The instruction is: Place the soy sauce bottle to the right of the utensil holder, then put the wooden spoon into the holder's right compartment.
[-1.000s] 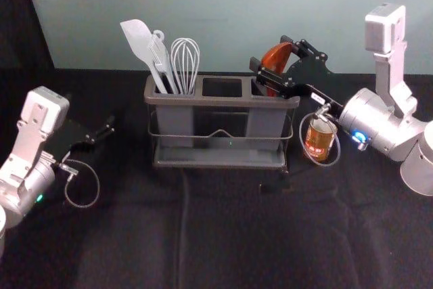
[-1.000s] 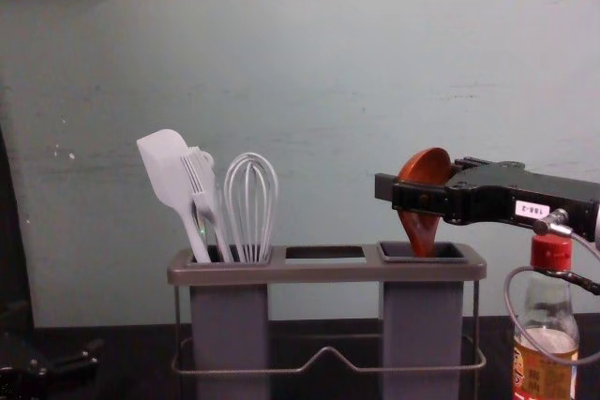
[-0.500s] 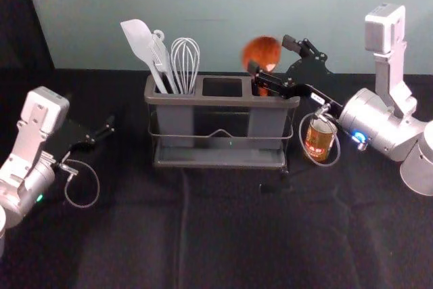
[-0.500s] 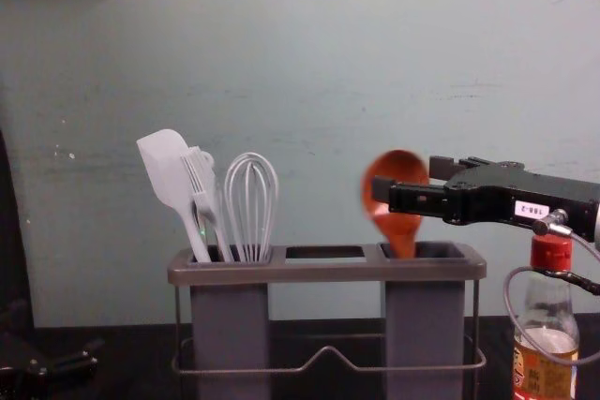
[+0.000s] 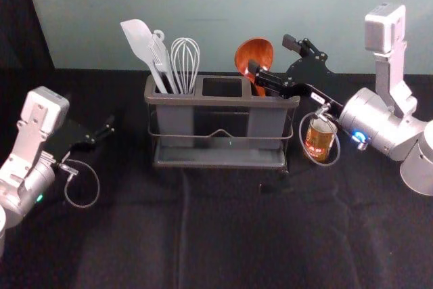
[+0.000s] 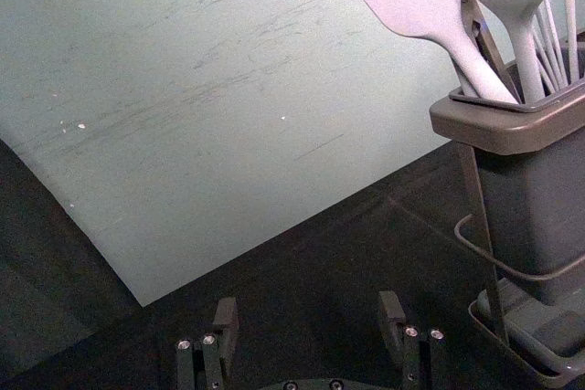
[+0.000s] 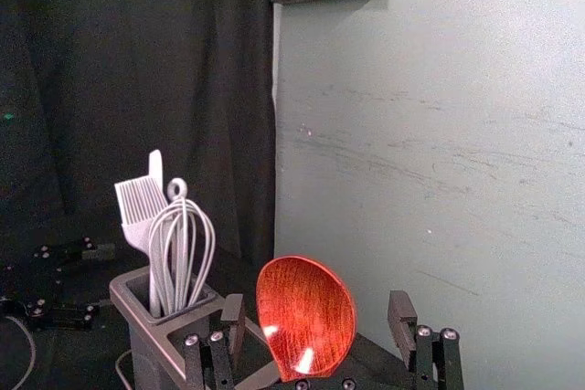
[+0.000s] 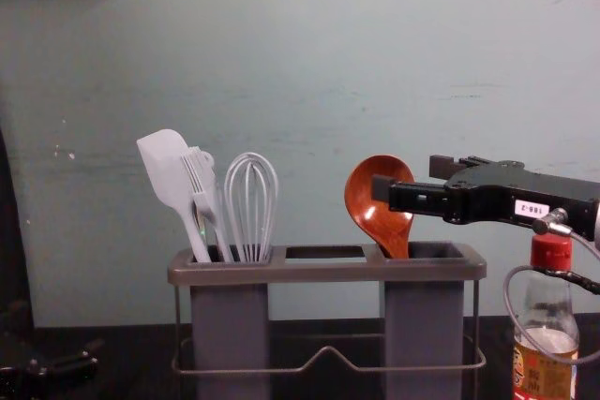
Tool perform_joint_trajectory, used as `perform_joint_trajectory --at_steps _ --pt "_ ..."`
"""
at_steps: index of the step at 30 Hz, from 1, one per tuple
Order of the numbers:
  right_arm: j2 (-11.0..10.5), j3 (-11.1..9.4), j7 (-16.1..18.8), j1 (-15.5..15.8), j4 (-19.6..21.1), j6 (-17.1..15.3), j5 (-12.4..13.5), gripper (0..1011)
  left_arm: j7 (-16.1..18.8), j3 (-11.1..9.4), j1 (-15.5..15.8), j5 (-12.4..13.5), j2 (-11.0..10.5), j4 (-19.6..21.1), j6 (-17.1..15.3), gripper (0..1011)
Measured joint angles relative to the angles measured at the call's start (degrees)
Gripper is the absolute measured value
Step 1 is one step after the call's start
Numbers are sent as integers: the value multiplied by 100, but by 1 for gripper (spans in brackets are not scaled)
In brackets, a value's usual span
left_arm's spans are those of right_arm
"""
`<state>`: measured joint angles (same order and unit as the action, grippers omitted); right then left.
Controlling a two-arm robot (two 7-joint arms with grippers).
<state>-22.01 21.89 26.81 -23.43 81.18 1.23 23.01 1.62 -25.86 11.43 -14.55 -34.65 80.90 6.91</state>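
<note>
My left claw (image 6: 308,310) is parked at the left, fingers spread around nothing. The spatula (image 8: 167,170), brush (image 8: 200,189) and whisk (image 8: 251,252) stand in the holder's (image 8: 323,272) left compartment. The spoon (image 8: 361,199) is in its right compartment, bowl up and tipped toward the middle one. My right claw (image 8: 412,178) is spread wide at the bowl, pinching nothing; whether a finger brushes the wood I can't tell. The bottle (image 8: 544,377) stands upright just right of the holder, under my forearm.

I judge both placements made, so what matters is leaving cleanly. I should keep my fingers wide and back out slowly along my own line, rightward, so that neither tip hooks the bowl and drags the spoon round. I mustn't dip: my cable (image 8: 507,299) loops in front of the bottle and could tug it over, so a slight rise first seems wise.
</note>
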Motion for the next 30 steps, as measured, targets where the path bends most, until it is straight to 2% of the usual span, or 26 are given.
perform_joint_trajectory --at_steps 5,8,17,23,27,30 --pt "-2 -2 -13 3 13 -8 -4 1002 0 0 0 0 0 0 0 1005" --pt "-28 -27 -133 53 163 -106 -55 1002 0 0 0 0 0 0 0 1005" --pt "-182 -230 -538 355 929 -606 -141 1002 0 0 0 0 0 0 0 1005" --pt "-356 -529 -917 850 1705 -902 -185 1002 0 0 0 1 0 0 0 1005" --pt "-442 -801 -1147 1409 2195 -911 -201 1002 0 0 0 0 0 0 0 1005" --pt "-459 -926 -1213 1706 2371 -857 -203 1002 0 0 0 0 0 0 0 1005"
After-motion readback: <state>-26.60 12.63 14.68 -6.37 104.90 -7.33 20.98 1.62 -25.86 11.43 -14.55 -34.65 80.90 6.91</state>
